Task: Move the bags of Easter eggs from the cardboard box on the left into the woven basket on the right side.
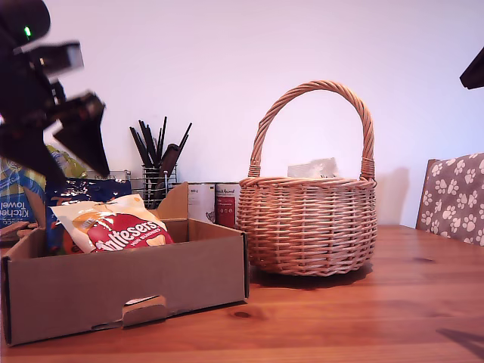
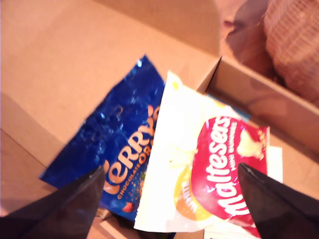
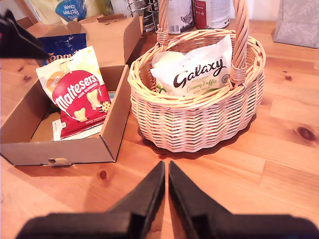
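Exterior view. My first gripper (image 1: 76, 113) hangs above the far end of the cardboard box (image 1: 128, 283), at the exterior view's left. Its fingers are spread and nothing is between them. Below it the red-and-white Maltesers bag (image 1: 121, 227) leans up out of the box, with the dark blue bag (image 1: 79, 190) just behind it, directly under the fingers. The woven basket (image 1: 310, 223) stands on the wooden table (image 1: 363, 318) beside the box, toward the exterior view's right, well clear of this gripper. A white bag (image 1: 314, 168) shows just over the basket rim. Only a dark corner of another arm shows at the upper right edge of the exterior view.

First wrist view. First gripper (image 2: 169, 184) jaws wide apart, empty. The Maltesers bag (image 2: 209, 174) lies between the fingertips, below them, overlapping the blue Terry's bag (image 2: 119, 149), which sits toward one finger. Both rest in the box (image 2: 60, 64).

Second wrist view. My second gripper (image 3: 167, 172) has its fingers closed together, tips all but touching, holding nothing, over bare table (image 3: 279, 164). The basket (image 3: 199, 119) sits just ahead of the tips, holding the white Galaxy bag (image 3: 199, 74). The box (image 3: 65, 149) lies ahead and to one side, touching or nearly touching the basket, with the Maltesers bag (image 3: 77, 94) inside.
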`<state>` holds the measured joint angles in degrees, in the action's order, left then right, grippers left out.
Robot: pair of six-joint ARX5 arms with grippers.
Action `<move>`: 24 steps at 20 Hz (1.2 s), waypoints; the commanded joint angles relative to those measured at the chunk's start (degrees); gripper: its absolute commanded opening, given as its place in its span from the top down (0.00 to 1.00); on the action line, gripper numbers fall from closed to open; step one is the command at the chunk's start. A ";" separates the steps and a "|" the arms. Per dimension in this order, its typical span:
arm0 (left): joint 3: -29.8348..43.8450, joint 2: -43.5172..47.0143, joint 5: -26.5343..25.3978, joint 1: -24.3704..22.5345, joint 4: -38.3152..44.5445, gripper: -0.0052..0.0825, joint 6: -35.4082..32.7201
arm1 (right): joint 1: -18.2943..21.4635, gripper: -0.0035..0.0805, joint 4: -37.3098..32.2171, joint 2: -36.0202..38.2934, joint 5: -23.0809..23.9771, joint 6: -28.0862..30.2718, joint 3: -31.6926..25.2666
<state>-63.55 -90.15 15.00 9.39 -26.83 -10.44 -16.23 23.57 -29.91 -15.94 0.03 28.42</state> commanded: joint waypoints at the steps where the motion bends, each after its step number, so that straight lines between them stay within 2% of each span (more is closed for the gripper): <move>1: -0.22 -2.43 -0.11 0.35 1.16 0.05 0.13 | -0.24 0.97 -0.57 -0.26 -0.09 -0.02 0.96; 7: -0.24 -6.64 0.90 0.39 -1.20 0.05 0.57 | -0.26 0.97 -0.57 -0.26 -0.15 -0.04 0.96; 12: -0.24 -6.97 8.39 1.44 -3.41 0.05 0.76 | -0.26 0.97 -0.57 -0.26 -0.15 -0.04 0.96; 18: -0.24 -7.76 12.41 5.18 -4.35 0.06 1.44 | -0.24 0.97 -0.57 -0.26 -0.13 -0.04 0.96; 22: -0.24 -11.58 11.93 8.09 -1.90 0.15 1.42 | -0.26 0.97 -0.57 -0.26 -0.13 -0.04 0.96; 24: -0.24 -13.18 10.80 9.64 -0.24 0.24 1.44 | -0.24 0.97 -0.55 -0.26 -0.11 -0.04 0.96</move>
<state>-63.86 -102.41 25.87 18.33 -27.86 -9.15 -16.23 23.55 -29.91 -15.97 0.03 28.42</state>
